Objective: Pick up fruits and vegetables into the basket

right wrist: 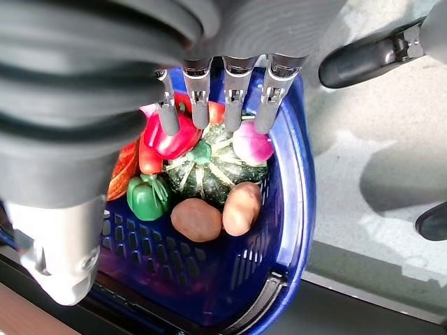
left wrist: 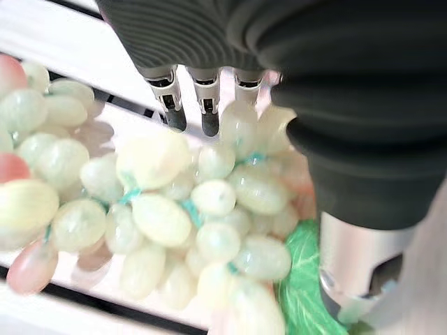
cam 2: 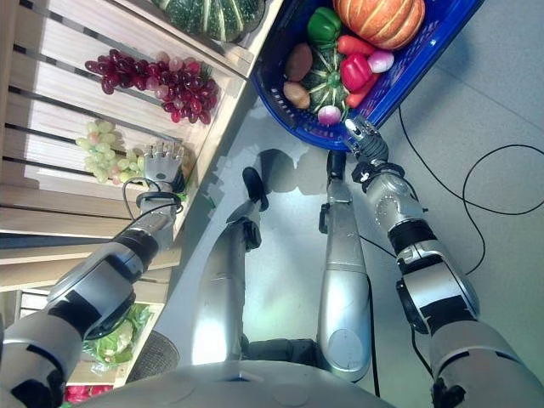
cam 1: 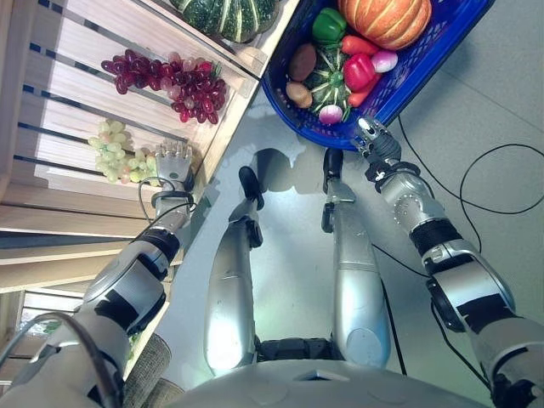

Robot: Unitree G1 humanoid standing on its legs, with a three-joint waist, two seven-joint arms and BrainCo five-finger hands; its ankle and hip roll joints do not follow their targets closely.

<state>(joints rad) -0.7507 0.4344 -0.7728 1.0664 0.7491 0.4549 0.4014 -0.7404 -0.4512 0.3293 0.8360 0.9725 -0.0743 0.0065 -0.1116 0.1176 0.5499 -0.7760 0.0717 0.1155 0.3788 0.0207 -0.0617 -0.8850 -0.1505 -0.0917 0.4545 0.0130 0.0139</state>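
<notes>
Left eye view: the green grapes (cam 1: 117,158) lie on the slatted wooden shelf (cam 1: 68,93), just below the red grapes (cam 1: 170,81). The left hand (cam 1: 173,161) sits right beside the green bunch on its basket side, fingers straight and spread, gripping nothing. The blue basket (cam 1: 408,81) stands well apart from the grapes, across the shelf edge; it already holds an orange pumpkin (cam 1: 387,19), a green pepper (cam 1: 328,24), a red pepper (cam 1: 359,71) and a small striped squash (cam 1: 330,81). The right hand (cam 1: 371,133) rests at the basket's near rim.

Right eye view: the same layout; the left hand's fingertips (cam 2: 161,153) touch or nearly touch the green bunch.

Left wrist view: the green bunch fills the space past the fingers, which hang straight above it and are not closed round anything. I judge the bunch light but floppy: smooth, rounded berries, likely slippery, on a thin stem, so single berries could roll or pull free. The best hold looks like a cupped, enclosing grasp round the thick middle of the cluster, thumb underneath.

Right wrist view: the right hand's fingers reach straight over the basket, relaxed and empty, above 2 potatoes (right wrist: 218,213).
</notes>
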